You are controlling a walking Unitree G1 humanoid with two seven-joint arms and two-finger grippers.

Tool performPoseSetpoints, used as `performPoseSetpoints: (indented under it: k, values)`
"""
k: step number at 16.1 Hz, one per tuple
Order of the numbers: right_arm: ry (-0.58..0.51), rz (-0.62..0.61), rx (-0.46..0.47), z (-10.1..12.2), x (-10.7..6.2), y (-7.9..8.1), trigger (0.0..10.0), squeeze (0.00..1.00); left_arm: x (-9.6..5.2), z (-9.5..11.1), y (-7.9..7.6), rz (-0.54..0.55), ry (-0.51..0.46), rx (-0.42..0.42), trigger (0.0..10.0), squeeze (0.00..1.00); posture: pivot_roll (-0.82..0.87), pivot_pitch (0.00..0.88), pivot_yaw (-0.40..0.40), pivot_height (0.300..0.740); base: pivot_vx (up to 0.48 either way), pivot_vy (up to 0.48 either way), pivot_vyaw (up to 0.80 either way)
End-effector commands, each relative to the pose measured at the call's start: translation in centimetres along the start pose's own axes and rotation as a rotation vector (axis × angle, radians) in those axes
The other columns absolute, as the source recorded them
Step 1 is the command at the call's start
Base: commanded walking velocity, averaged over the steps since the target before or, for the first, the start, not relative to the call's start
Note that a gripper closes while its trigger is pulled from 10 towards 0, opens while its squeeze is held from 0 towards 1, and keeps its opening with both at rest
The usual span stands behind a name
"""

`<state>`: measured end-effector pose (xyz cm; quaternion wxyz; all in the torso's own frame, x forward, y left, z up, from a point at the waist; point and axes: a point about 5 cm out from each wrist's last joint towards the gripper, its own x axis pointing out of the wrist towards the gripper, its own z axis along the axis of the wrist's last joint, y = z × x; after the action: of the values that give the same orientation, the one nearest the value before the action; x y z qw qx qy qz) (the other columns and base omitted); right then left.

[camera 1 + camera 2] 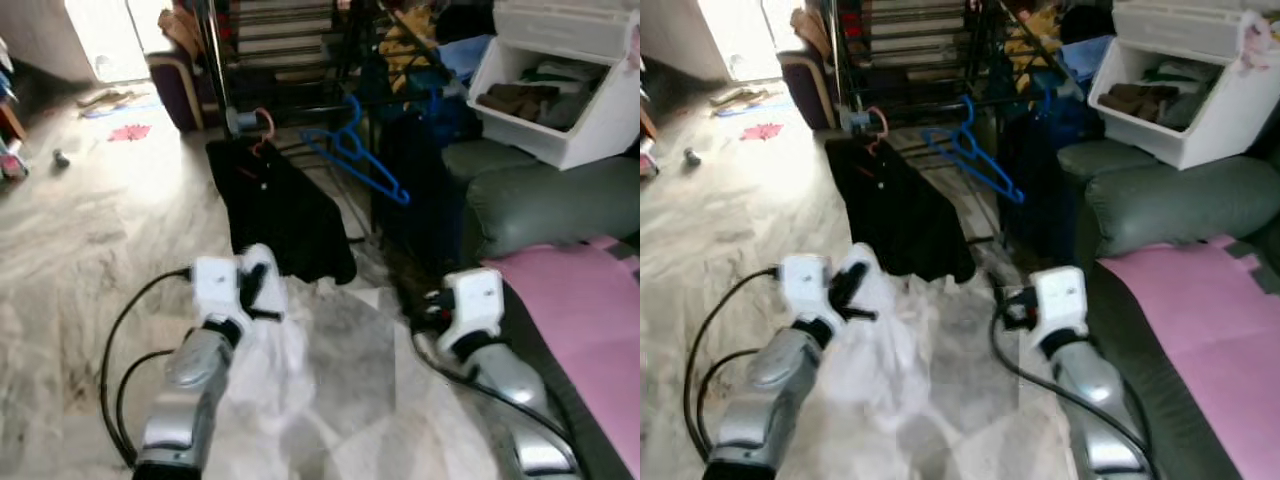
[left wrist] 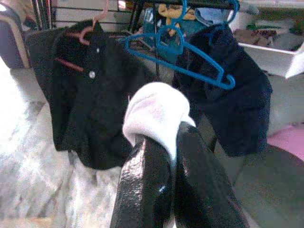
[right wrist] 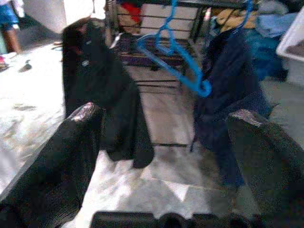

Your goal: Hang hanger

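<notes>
Ahead of both arms, on the drying rack [image 1: 300, 60], hangs the blue hanger [image 1: 362, 160] — empty, tilted, its long bar sloping down toward the robot's right. It sits between a black shirt [image 1: 280, 210] on a pink hanger [image 1: 262, 128] and a dark navy garment [image 2: 232, 99].

Left pincer [image 2: 164, 156]: clenched on a white cloth [image 1: 265, 360], a fold of which bulges out above the fingertips in the left wrist view. The cloth trails down over the floor [image 1: 120, 230] below the arm.

Right pincer [image 3: 166, 156]: released, fingers set wide, holding nothing. In the right wrist view the blue hanger lies straight ahead between the two fingers and well apart from them, so the right arm is judged the better aligned for a reach; the left is occupied.

The key relation: the hanger is forward of and above both pincers, hook up at the rack rail, bar running obliquely across the approach line. Whether the hook is fully seated on the rail cannot be confirmed — the rack area is dim and cluttered.

A green sofa [image 1: 540, 200] with a pink sheet [image 1: 580, 310] borders the right arm.
</notes>
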<state>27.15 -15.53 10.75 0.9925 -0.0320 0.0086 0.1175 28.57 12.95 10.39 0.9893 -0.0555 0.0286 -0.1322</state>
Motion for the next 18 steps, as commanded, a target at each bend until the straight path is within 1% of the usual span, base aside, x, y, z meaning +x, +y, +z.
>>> performPoseSetpoints:
  k: [1, 4, 5, 7, 10, 13, 14, 15, 16, 18]
  values:
    - [-0.015, 0.005, -0.002, 0.4, 0.4, 0.4, 10.0, 0.00, 0.0, 0.7, 0.6, 0.018, -0.022, 0.038, 10.0, 0.00, -0.04, 0.050, 0.001, 0.740, 0.480, 0.000, 0.00]
    - [-0.032, -0.051, -0.004, 0.7, 0.7, -0.5, 10.0, 0.00, 0.1, 0.7, 0.5, 0.012, -0.020, 0.033, 10.0, 0.00, -0.04, 0.047, 0.002, 0.740, 0.480, 0.000, 0.00]
    - [-0.032, -0.058, -0.001, 0.7, 0.7, -0.7, 10.0, 0.00, 0.3, 1.0, 0.3, 0.008, -0.022, 0.030, 10.0, 0.00, -0.04, 0.046, 0.001, 0.740, 0.480, 0.000, 0.00]
    - [-0.028, -0.060, 0.002, 0.7, 0.8, -0.7, 10.0, 0.00, 0.5, 1.3, 0.1, 0.001, -0.028, 0.029, 10.0, 0.00, -0.04, 0.044, 0.001, 0.740, 0.480, 0.000, 0.00]
    - [-0.032, -0.050, 0.002, 0.7, 1.0, -0.2, 10.0, 0.00, 0.6, 1.3, 0.1, 0.003, -0.030, 0.032, 10.0, 0.00, -0.03, 0.041, 0.003, 0.740, 0.480, 0.000, 0.00]
    - [-0.017, -0.052, -0.028, 0.3, 0.9, -0.3, 10.0, 0.00, 0.6, 1.3, 0.3, 0.011, -0.019, 0.036, 10.0, 0.00, -0.03, 0.039, 0.004, 0.740, 0.480, 0.000, 0.00]
    - [-0.008, -0.062, -0.053, 0.3, 1.0, -0.4, 10.0, 0.00, 0.7, 1.3, 0.2, 0.011, -0.018, 0.032, 10.0, 0.00, -0.03, 0.038, 0.004, 0.740, 0.480, 0.000, 0.00]
    - [0.032, -0.070, -0.059, -0.3, 1.2, -0.6, 10.0, 0.00, 0.7, 1.3, 0.2, 0.012, -0.016, 0.033, 10.0, 0.00, -0.03, 0.036, 0.004, 0.740, 0.465, 0.000, 0.00]
    - [0.041, -0.071, -0.058, -0.4, 1.2, -0.6, 10.0, 0.00, 0.7, 1.2, 0.3, 0.013, -0.014, 0.031, 10.0, 0.00, -0.03, 0.036, 0.004, 0.740, 0.454, 0.000, 0.00]
    - [0.033, -0.061, -0.070, -0.5, 1.2, -0.3, 10.0, 0.00, 0.7, 1.3, 0.3, 0.013, -0.016, 0.022, 10.0, 0.00, -0.03, 0.035, 0.004, 0.740, 0.435, 0.000, 0.00]
